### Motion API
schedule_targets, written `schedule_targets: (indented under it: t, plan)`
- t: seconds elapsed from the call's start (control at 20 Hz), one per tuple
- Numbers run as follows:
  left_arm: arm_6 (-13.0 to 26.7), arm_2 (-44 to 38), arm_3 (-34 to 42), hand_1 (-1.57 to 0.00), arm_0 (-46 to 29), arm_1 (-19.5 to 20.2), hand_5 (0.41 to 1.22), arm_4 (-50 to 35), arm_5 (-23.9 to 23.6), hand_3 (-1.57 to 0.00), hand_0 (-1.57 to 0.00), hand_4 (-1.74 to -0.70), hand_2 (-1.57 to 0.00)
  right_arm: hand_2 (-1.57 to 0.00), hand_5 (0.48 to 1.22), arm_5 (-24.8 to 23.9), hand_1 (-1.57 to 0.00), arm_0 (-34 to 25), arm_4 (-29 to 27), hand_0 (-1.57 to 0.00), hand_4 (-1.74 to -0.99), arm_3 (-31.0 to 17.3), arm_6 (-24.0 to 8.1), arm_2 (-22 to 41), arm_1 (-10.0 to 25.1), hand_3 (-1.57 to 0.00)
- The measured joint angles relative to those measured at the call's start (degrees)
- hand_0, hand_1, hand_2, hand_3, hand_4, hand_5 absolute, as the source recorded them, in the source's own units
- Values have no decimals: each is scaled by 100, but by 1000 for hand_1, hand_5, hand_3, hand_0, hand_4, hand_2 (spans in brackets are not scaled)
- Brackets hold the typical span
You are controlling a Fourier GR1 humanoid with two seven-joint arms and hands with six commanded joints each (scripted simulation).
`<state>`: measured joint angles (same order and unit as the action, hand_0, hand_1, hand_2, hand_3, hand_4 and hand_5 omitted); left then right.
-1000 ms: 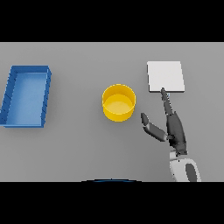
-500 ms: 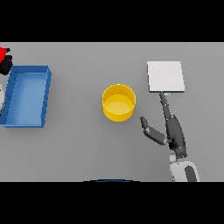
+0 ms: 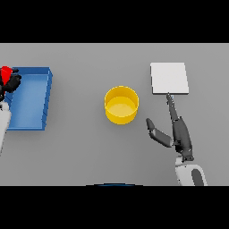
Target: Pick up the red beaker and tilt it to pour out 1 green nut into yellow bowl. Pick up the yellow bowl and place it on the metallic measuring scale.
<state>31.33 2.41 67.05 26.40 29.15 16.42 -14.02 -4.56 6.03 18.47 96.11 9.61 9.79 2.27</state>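
Left robot hand (image 3: 10,83) at far left edge over blue tray (image 3: 30,99), fingers curled round red beaker (image 3: 6,72); beaker axis unclear, mostly hidden. It has moved further in than half a second ago. Yellow bowl (image 3: 121,104) upright mid-table (image 3: 89,147). Right robot hand (image 3: 178,132) open, fingertips at scale (image 3: 169,78) edge. No writing.
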Motion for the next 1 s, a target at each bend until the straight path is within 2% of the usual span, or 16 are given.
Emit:
schedule_targets:
  t: [0.1, 0.15, 0.25, 0.3, 0.4, 0.55, 0.75, 0.85, 0.9, 0.95, 1.0]
  plan:
    - [8, 83, 139, -1571, -139, 64, 848, 70, 112, -1536, -1571, -1401, -1563, 1, 635, -33, 1, -6, 57, 1, -1017, 20, -67, 30, -28, 1]
    - [98, 119, 218, -1543, -193, 68, 810, 98, 130, -1470, -1571, -1275, -1501, 1, 634, -49, 1, -56, 32, 1, -1012, -4, -92, -14, -12, 1]
    - [107, 152, 359, -1215, -277, 99, 749, 38, 275, -1136, -1393, -1068, -1209, 1, 635, -16, 1, -39, -47, 1, -1007, -48, -9, -45, -10, 1]
    - [119, 132, 366, -995, -287, 159, 720, 7, 355, -952, -1207, -1002, -1020, 1, 636, -42, 1, -40, -19, 1, -1004, -51, 42, -12, -51, 1]
    - [129, 174, 395, -637, -410, 130, 677, -13, 401, -614, -772, -920, -652, 1, 634, -33, 1, 12, -17, 1, -1005, -39, 93, 10, -62, 1]
    - [173, 353, 323, -325, -352, 218, 657, 100, 659, -314, -395, -836, -334, 1, 639, -38, 1, 29, -10, 1, -1011, -55, 146, 9, -56, 1]
    - [-135, 410, 121, -133, -339, 207, 649, 121, 725, -128, -161, -796, -136, 1, 643, -7, 1, 30, -20, 1, -1019, 73, 63, -5, 4, 1]
    - [-306, 398, 103, -85, -357, 208, 651, 106, 708, -82, -103, -782, -87, 1, 640, -10, 1, -13, 106, 1, -1020, 91, -156, 51, 21, 1]
    - [-364, 365, 109, -67, -339, 228, 655, 109, 659, -65, -82, -773, -69, 1, 666, 31, 1, -97, 200, 1, -1014, 79, -353, 64, 109, 1]
    - [-371, 388, 117, -54, -278, 210, 657, 157, 611, -52, -65, -763, -55, 1, 669, 229, 1, -149, 191, 1, -1005, 50, -202, 135, 224, 1]
    - [-400, 400, 125, -43, -290, 221, 659, 180, 597, -41, -52, -756, -44, 1, 674, 419, 1, -318, 207, 1, -1022, -16, -303, 150, 394, 1]
